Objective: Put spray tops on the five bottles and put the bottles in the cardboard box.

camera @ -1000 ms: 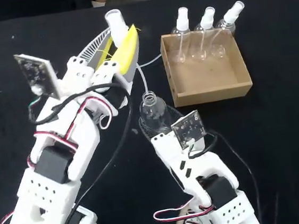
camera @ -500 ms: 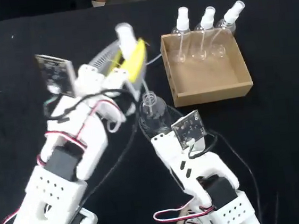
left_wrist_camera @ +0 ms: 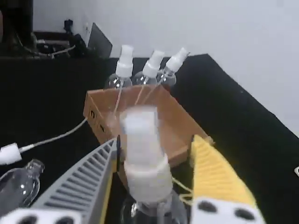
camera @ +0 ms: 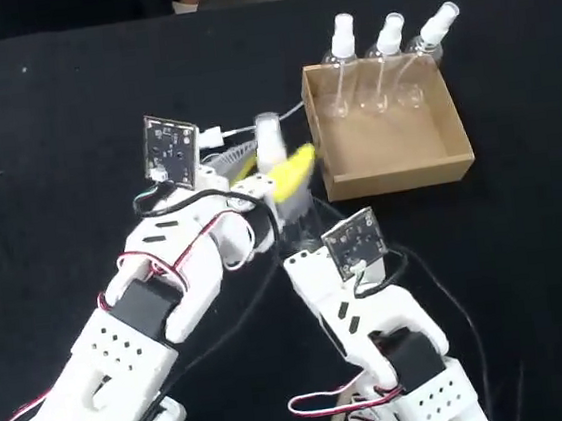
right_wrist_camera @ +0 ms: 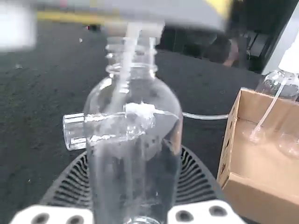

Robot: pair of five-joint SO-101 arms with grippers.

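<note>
Beside brown cardboard box [camera: 398, 173], your left end effector [left_wrist_camera: 154, 140] is releasing white spray top [left_wrist_camera: 140, 163] over clear plastic bottle [right_wrist_camera: 133, 140]; right end effector [right_wrist_camera: 133, 205] is gripping bottle upright. With dip tube [right_wrist_camera: 124, 70] hanging inside neck, tilted descent risking cap jamming on threads, bottle tipping.

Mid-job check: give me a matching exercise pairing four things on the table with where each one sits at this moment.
Things:
1. open bottle
2. spray top being released
3. three capped bottles
4. loose spray top

Places:
A. lying on the table
B. between the left gripper's open jaws, over the bottle's neck
C. standing in the cardboard box
D. upright in the right gripper

Pairs: 1-D, 2-B, 3-C, 4-A.
</note>
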